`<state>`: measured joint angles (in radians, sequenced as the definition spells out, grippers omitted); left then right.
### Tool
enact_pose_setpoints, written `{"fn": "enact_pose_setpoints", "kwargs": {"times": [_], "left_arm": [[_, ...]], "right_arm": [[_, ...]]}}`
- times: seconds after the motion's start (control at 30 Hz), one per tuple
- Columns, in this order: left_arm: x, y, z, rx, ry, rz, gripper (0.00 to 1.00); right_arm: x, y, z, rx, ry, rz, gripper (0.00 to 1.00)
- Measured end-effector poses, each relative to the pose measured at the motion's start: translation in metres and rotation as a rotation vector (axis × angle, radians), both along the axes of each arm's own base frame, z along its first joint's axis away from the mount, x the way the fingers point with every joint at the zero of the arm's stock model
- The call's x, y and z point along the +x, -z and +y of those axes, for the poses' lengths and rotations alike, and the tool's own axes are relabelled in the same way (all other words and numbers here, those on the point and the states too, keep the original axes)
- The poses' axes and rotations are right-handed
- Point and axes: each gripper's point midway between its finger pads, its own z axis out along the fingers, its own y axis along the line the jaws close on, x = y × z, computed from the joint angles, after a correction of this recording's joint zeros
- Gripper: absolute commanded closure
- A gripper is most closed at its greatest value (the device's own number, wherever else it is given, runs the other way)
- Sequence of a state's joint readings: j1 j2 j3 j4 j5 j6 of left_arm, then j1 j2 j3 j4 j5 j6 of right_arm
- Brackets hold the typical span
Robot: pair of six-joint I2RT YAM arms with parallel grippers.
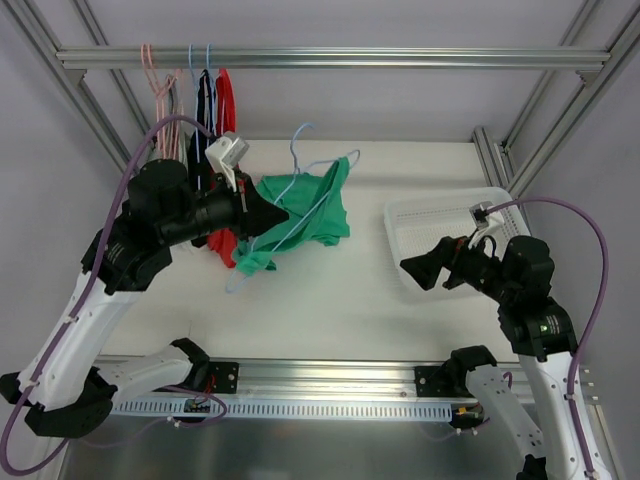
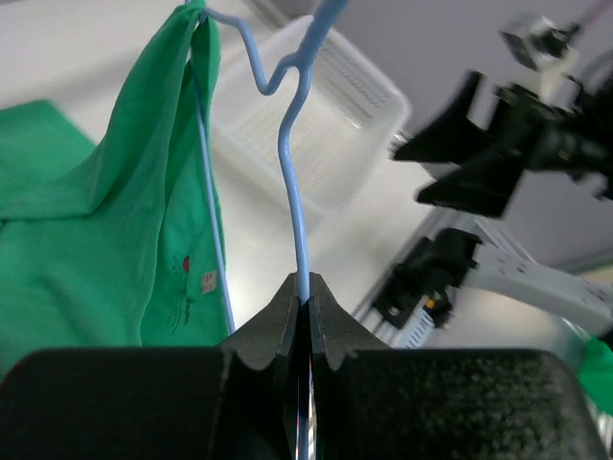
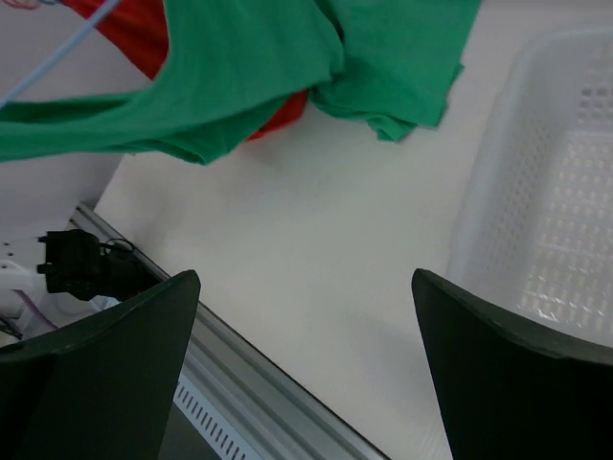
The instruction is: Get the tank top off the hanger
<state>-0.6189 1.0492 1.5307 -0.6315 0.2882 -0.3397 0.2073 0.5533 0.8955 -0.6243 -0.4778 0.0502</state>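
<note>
Two grippers, one hanger, one top: my left pinches the wire, my right hovers spread.

My left gripper (image 2: 305, 287) is pressed together on the thin light-blue wire hanger (image 2: 295, 182), I judge to steady it so the top can be pulled off. The one green fabric tank top (image 2: 96, 240) hangs from it at 9 o'clock in my wrist view, its lower part seemingly resting on the white table (image 1: 330, 300). My right gripper (image 1: 415, 268), fingers apart and holding nothing, hovers at 4 o'clock beside the one white perforated plastic basket (image 1: 440, 215).
</note>
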Motion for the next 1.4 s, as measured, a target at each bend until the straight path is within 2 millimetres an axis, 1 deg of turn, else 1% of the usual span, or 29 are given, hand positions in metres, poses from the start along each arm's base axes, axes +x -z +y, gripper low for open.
{"fn": "enact_pose_setpoints", "kwargs": {"times": [0.13,0.2,0.27,0.37,0.43,0.47,0.53,0.63,0.73,0.77,0.83,0.9,0.93,1.1,1.13,1.17,1.2,1.27,1.3,1.4], "left_arm": [[-0.05,-0.002,-0.007,-0.073,0.173,-0.002,1.0],[-0.068,0.001,-0.007,-0.11,0.225,0.008,1.0],[-0.079,0.009,-0.006,-0.14,0.244,0.028,1.0],[-0.088,0.025,-0.003,-0.185,0.235,0.075,1.0],[-0.091,0.035,-0.003,-0.206,0.231,0.106,1.0],[-0.092,0.039,-0.003,-0.215,0.23,0.121,1.0],[-0.093,0.042,-0.004,-0.23,0.225,0.141,1.0],[-0.093,0.043,-0.005,-0.253,0.22,0.153,1.0],[-0.095,0.041,-0.004,-0.271,0.219,0.153,1.0],[-0.096,0.04,-0.003,-0.275,0.219,0.153,1.0],[-0.097,0.037,-0.002,-0.283,0.22,0.146,1.0],[-0.097,0.035,-0.003,-0.289,0.223,0.139,1.0],[-0.096,0.035,-0.003,-0.289,0.223,0.138,1.0],[-0.094,0.036,-0.004,-0.287,0.222,0.141,1.0],[-0.094,0.036,-0.005,-0.287,0.222,0.142,1.0],[-0.094,0.036,-0.005,-0.287,0.223,0.141,1.0],[-0.094,0.036,-0.005,-0.287,0.223,0.141,1.0],[-0.094,0.035,-0.005,-0.289,0.223,0.139,1.0],[-0.094,0.035,-0.005,-0.289,0.223,0.138,1.0],[-0.093,0.034,-0.005,-0.29,0.223,0.136,1.0]], "right_arm": [[0.005,-0.027,0.022,0.097,-0.104,-0.068,0.04],[0.01,-0.035,0.03,0.122,-0.137,-0.08,0.07],[0.014,-0.041,0.04,0.137,-0.176,-0.084,0.1],[0.013,-0.047,0.059,0.143,-0.248,-0.086,0.15],[0.014,-0.047,0.073,0.129,-0.286,-0.087,0.17],[0.015,-0.045,0.079,0.116,-0.297,-0.083,0.22],[0.018,-0.044,0.092,0.089,-0.314,-0.088,0.25],[0.026,-0.039,0.112,0.041,-0.326,-0.091,0.27],[0.035,-0.032,0.124,0.001,-0.314,-0.091,0.32],[0.039,-0.03,0.127,-0.01,-0.306,-0.09,0.37],[0.045,-0.027,0.132,-0.029,-0.292,-0.094,0.51],[0.052,-0.025,0.134,-0.042,-0.271,-0.102,0.52],[0.056,-0.024,0.135,-0.049,-0.256,-0.106,0.55],[0.07,-0.025,0.132,-0.059,-0.193,-0.131,0.55],[0.071,-0.027,0.133,-0.054,-0.19,-0.138,0.6],[0.072,-0.029,0.134,-0.049,-0.188,-0.147,0.6],[0.073,-0.031,0.135,-0.041,-0.187,-0.154,0.6],[0.075,-0.034,0.138,-0.03,-0.189,-0.161,0.57],[0.076,-0.035,0.139,-0.024,-0.192,-0.164,0.57],[0.077,-0.037,0.145,-0.004,-0.208,-0.166,0.63]]}}
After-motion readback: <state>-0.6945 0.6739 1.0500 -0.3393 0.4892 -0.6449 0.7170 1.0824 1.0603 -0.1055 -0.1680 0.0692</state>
